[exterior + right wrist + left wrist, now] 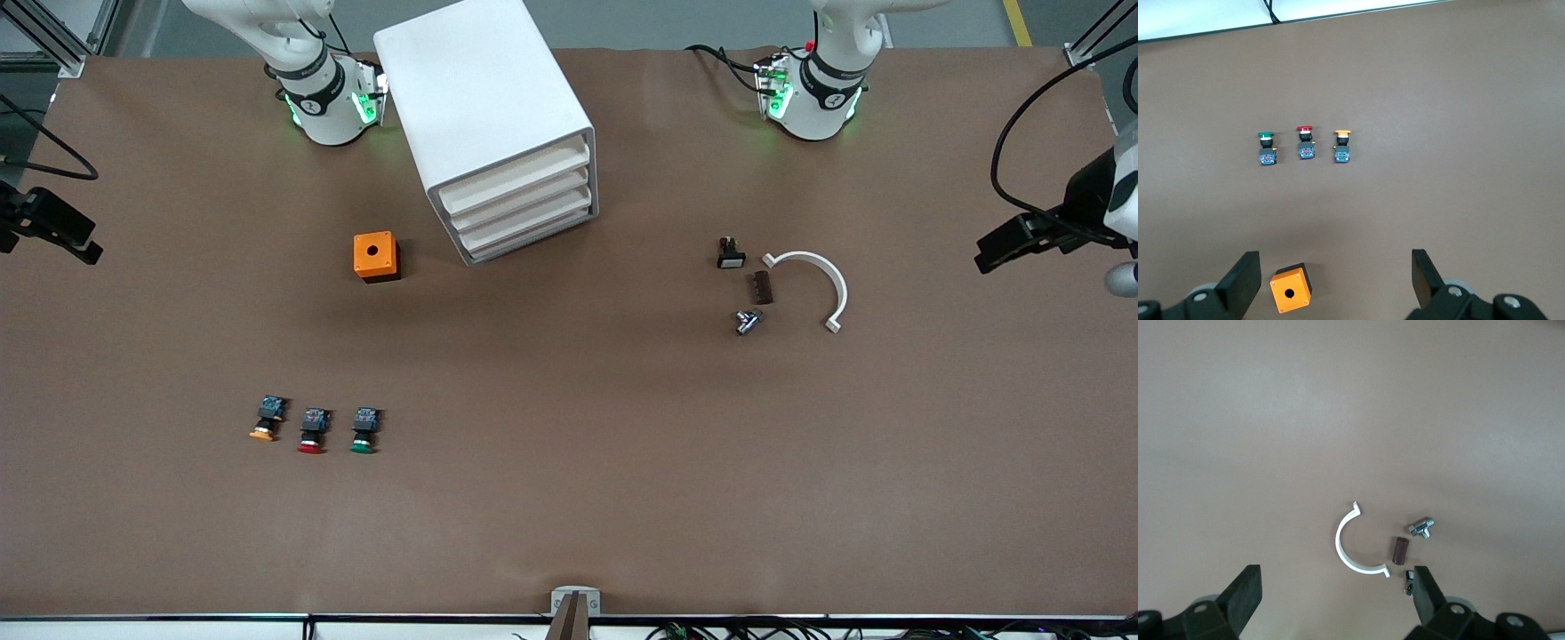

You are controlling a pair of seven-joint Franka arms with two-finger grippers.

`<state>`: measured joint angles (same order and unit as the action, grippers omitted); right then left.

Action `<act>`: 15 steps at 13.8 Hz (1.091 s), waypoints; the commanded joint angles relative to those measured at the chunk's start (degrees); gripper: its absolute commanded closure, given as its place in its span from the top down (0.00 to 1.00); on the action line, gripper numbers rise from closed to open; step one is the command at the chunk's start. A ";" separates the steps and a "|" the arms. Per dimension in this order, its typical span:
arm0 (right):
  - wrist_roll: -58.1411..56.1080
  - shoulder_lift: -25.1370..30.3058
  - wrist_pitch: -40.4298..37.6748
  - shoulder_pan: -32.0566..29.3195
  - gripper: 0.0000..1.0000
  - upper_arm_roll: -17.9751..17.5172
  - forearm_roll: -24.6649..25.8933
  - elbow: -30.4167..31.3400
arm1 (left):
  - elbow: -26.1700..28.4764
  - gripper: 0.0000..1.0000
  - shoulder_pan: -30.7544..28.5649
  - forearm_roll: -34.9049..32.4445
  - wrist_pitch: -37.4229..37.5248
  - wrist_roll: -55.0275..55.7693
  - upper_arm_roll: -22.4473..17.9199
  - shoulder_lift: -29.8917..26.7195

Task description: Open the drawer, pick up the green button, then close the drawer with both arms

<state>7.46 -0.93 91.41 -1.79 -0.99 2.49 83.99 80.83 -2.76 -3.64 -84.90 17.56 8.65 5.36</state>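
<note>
The white three-drawer cabinet (484, 98) stands near the robots' bases, with all drawers shut. The drawer (526, 220) is the third from the top. The green-capped button (364, 430) lies on the table nearer the front camera, beside a red-capped one (312, 430) and a yellow-orange one (265, 420). The green button also shows in the right wrist view (1266, 148). My right gripper (1336, 270) is open and empty, up in the air at the right arm's end (87, 249). My left gripper (1336, 583) is open and empty, raised at the left arm's end (987, 253).
An orange box (376, 256) with a round hole sits beside the cabinet and shows in the right wrist view (1291, 288). Toward the left arm's end lie a white half-ring clamp (818, 280), a brown block (763, 287), a metal bolt (748, 321) and a small black switch (730, 254).
</note>
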 commanded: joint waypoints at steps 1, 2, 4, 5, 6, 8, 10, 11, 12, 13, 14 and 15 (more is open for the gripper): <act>-0.60 1.46 0.52 0.73 1.00 0.81 -1.26 1.71 | 9.41 1.00 1.61 0.12 -3.16 -2.26 -1.44 -7.53; -0.60 1.46 0.69 0.73 1.00 0.81 -1.26 1.79 | 11.17 1.00 2.49 0.12 -3.52 -2.53 -1.71 -8.77; -0.60 1.11 0.87 0.82 1.00 0.81 -1.26 1.71 | 11.28 1.00 2.41 0.04 -3.52 -2.53 -1.45 -8.87; -0.60 1.02 1.22 0.82 1.00 0.81 -1.26 1.79 | 11.10 1.00 2.06 0.04 -3.52 -2.53 -1.36 -8.70; -0.60 1.10 0.96 0.82 1.00 0.81 -1.26 1.79 | 10.67 1.00 2.06 0.04 -3.52 -2.53 -1.36 -8.52; -0.60 1.10 0.96 0.65 1.00 0.90 -1.26 1.79 | 10.14 1.00 1.97 0.04 -3.43 -2.62 -1.36 -8.26; -0.60 1.19 0.96 0.47 1.00 0.99 -1.26 1.71 | 10.05 1.00 1.97 0.04 -3.17 -2.88 -1.36 -8.26; -0.78 1.19 0.87 0.47 1.00 0.99 -1.26 1.71 | 10.13 1.00 2.06 0.04 -2.82 -2.88 -1.36 -8.26; -0.95 1.19 0.70 0.56 1.00 0.99 -1.26 1.71 | 10.05 1.00 2.06 0.04 -2.47 -2.88 -1.27 -8.26; -2.26 1.19 0.70 0.47 1.00 1.16 -1.26 1.71 | 10.13 1.00 2.06 0.12 -2.29 -2.88 -1.27 -8.26; -4.10 1.02 0.87 0.56 1.00 2.12 -1.34 1.71 | 10.14 1.00 2.06 0.12 -1.42 -2.88 -1.27 -8.43; -4.99 1.02 0.78 0.56 1.00 2.48 -2.56 1.79 | 10.14 1.00 1.89 0.12 -0.72 -2.88 -1.27 -8.78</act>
<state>5.14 -0.93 91.89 -1.56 -0.02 2.23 84.73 90.29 -0.84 -3.64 -86.91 15.92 7.64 -2.08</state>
